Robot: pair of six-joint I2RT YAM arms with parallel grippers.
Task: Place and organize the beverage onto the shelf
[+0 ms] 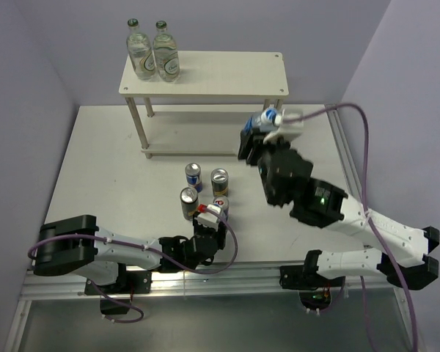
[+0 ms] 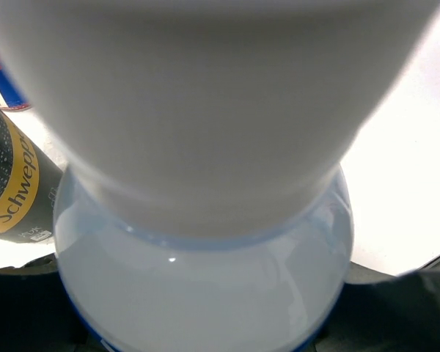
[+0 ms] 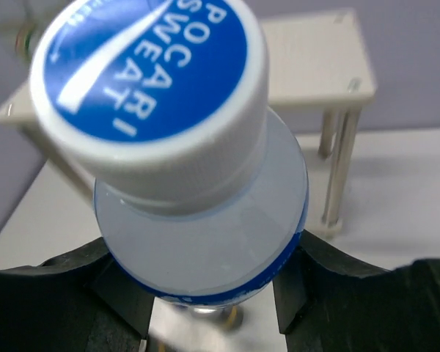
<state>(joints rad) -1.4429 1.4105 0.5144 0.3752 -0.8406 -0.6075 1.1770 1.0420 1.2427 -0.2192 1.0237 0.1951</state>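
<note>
My right gripper (image 1: 258, 141) is shut on a clear water bottle (image 1: 264, 121) and holds it high in the air in front of the shelf's (image 1: 205, 73) right end. In the right wrist view the bottle (image 3: 205, 220) sits between the black fingers (image 3: 51, 293), its blue-printed white cap towards the camera. My left gripper (image 1: 207, 233) is low at the front; the left wrist view is filled by a second water bottle (image 2: 205, 279) between its jaws. Near it stand two dark cans (image 1: 219, 180) (image 1: 188, 202) and two blue-silver cans (image 1: 193, 176) (image 1: 222, 203).
Two glass bottles with green caps (image 1: 152, 51) stand at the left end of the shelf's top board. A dark Schweppes can (image 2: 11, 191) and a blue-red can (image 2: 0, 81) are just left of the left gripper. Walls close in the table at the back and both sides.
</note>
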